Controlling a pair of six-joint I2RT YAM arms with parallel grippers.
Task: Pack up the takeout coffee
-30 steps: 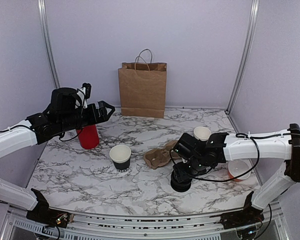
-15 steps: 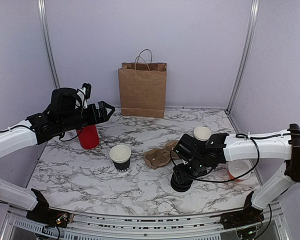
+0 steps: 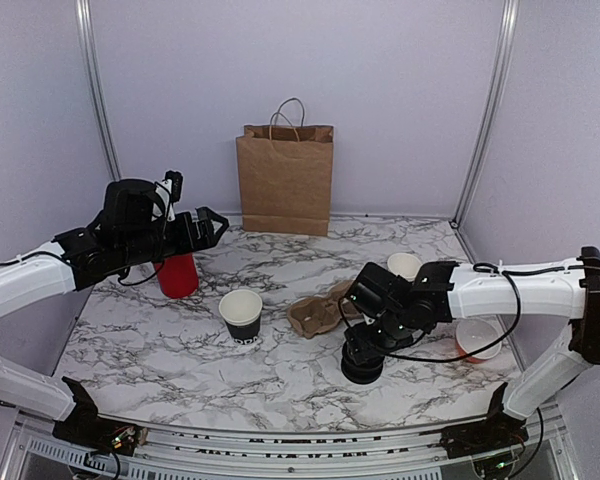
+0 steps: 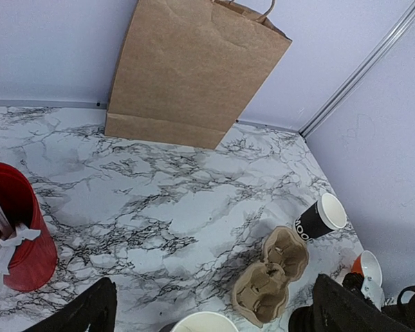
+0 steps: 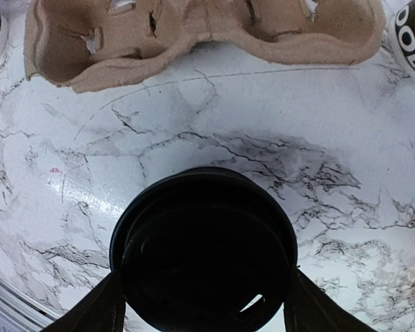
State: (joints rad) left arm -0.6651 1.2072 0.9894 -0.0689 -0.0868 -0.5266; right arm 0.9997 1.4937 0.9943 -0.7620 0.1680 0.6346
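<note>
The takeout coffee point(image 3: 241, 315), a small black paper cup with white print near its base, stands open-topped at the table's centre; only its rim point(image 4: 204, 322) shows in the left wrist view. A similar black cup point(image 3: 405, 265) point(image 4: 317, 221) stands behind the right arm. My right gripper point(image 3: 365, 345) point(image 5: 204, 285) hangs low over a flat round black lid point(image 3: 361, 368) point(image 5: 204, 256), jaws open and closely flanking its sides. My left gripper point(image 3: 208, 220) point(image 4: 214, 308) is open and empty, raised above the red holder point(image 3: 177, 274) point(image 4: 17, 235).
A brown cardboard cup carrier point(image 3: 318, 314) point(image 4: 270, 280) point(image 5: 194, 28) lies between the two cups. A brown paper bag point(image 3: 285, 180) point(image 4: 190, 69) stands upright at the back wall. An orange-and-white round item point(image 3: 477, 340) sits at the right edge.
My right gripper has risen slightly over the black lid and its jaws have widened a little. The left arm has dipped a touch.
</note>
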